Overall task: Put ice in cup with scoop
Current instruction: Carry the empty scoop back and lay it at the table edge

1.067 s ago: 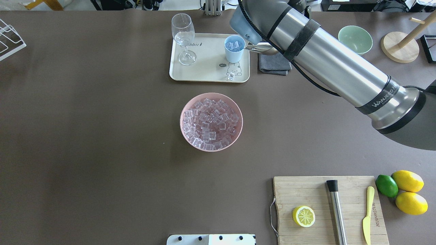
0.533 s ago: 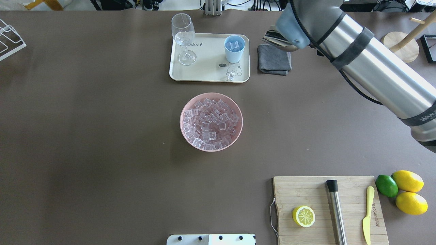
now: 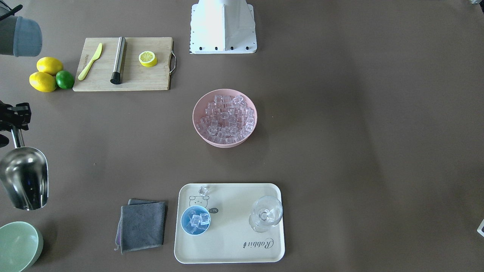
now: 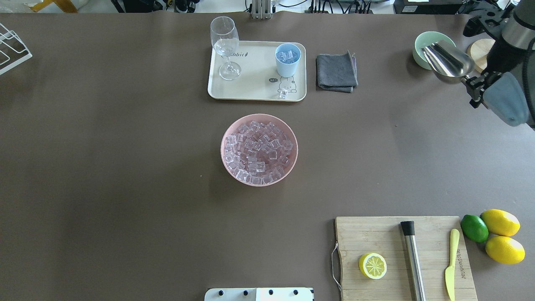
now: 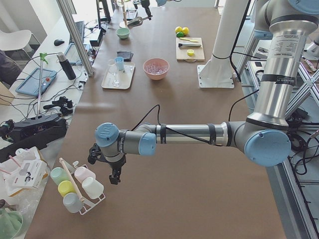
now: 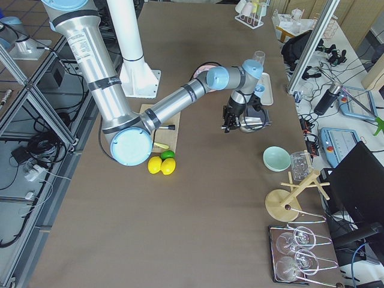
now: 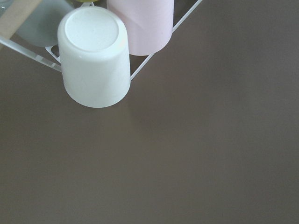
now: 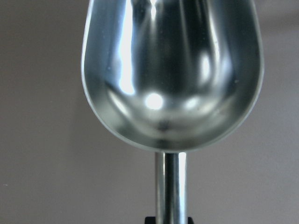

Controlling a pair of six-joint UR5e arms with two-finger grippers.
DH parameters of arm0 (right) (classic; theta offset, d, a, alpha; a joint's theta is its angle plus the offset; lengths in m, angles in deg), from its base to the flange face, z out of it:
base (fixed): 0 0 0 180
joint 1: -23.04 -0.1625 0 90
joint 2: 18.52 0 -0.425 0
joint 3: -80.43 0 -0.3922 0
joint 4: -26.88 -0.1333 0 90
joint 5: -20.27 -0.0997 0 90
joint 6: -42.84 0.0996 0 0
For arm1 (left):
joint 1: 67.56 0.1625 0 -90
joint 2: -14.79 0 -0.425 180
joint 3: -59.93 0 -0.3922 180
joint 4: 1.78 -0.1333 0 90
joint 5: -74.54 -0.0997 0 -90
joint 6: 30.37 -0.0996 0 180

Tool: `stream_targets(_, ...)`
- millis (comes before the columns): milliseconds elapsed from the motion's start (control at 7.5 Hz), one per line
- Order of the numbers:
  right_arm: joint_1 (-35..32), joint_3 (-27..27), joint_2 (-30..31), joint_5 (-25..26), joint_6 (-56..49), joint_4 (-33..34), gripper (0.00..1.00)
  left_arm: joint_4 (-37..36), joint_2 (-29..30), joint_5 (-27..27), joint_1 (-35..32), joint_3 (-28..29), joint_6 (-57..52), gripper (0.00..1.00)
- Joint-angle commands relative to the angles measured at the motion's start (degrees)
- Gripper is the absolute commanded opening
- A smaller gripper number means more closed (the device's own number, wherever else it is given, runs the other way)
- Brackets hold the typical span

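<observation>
Right gripper [image 4: 471, 82] clamps the scoop [image 4: 448, 62] above the brown table [image 4: 125, 167], beside a cluttered desk [image 5: 52, 79].

The cream tray [image 3: 227, 241] lies well apart from the right jaws that grip the scoop [image 4: 447, 60], off to their left. It carries the cursive word "Rabbit", printed just beside the wine glass [image 3: 266, 215]. In the overhead view the glass hides the first letter. Next to the blue cup [image 3: 195, 220], a small dark oval on the tray holds pale lettering that looks like "hi~". The yellow knife [image 4: 451, 263], nearer the robot than those jaws, has a line of letters beside it on the cutting board, too small to read. The left arm [image 5: 285, 50] bears small print, also illegible.
</observation>
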Motion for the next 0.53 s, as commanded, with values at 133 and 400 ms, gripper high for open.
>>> stream_targets(133,-2.8,-4.3,25.1,-2.0,16.6,-23.2,0.0,-2.7,-0.1,0.0,-0.1,-1.7,0.0,0.99)
stream_targets(400,-2.9,1.9,30.7,-2.2,18.2,-37.9,0.0,-2.7,-0.4,0.0,0.0,-2.2,0.0,0.99)
